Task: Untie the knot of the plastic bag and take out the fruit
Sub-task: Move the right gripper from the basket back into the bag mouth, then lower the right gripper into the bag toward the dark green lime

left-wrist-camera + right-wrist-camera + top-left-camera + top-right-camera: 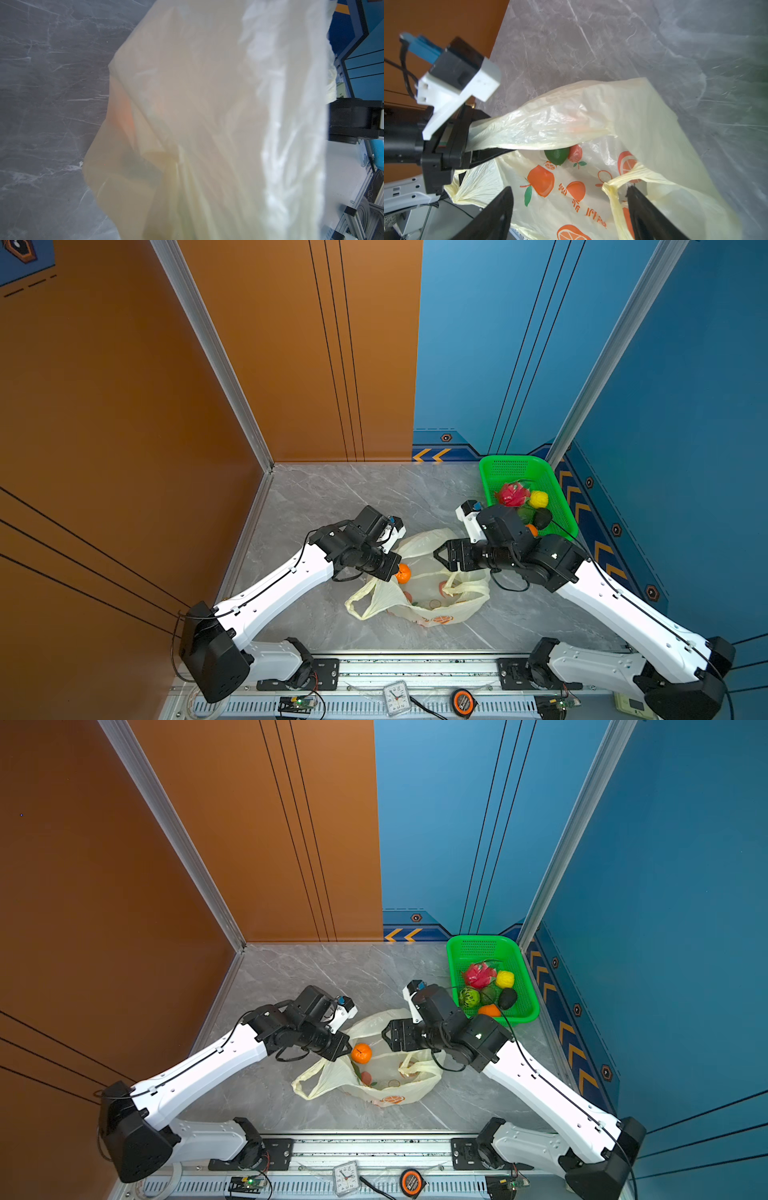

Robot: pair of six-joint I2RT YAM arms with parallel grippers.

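Tools: had the left tool [481,141] pinched shut on the rim of the plastic bag [591,116], holding its mouth up off the counter [332,497]; had the right tool [570,188] spread wide, empty, over it, probably for the lime [556,155] inside.

Green fruit [556,156] half-hidden under plastic bag [571,122] fold

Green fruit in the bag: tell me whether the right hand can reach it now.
Probably yes. The left hand holds the plastic bag up by its rim, the mouth gapes toward the open right hand, and the green fruit shows just inside, though the flap overhangs it.
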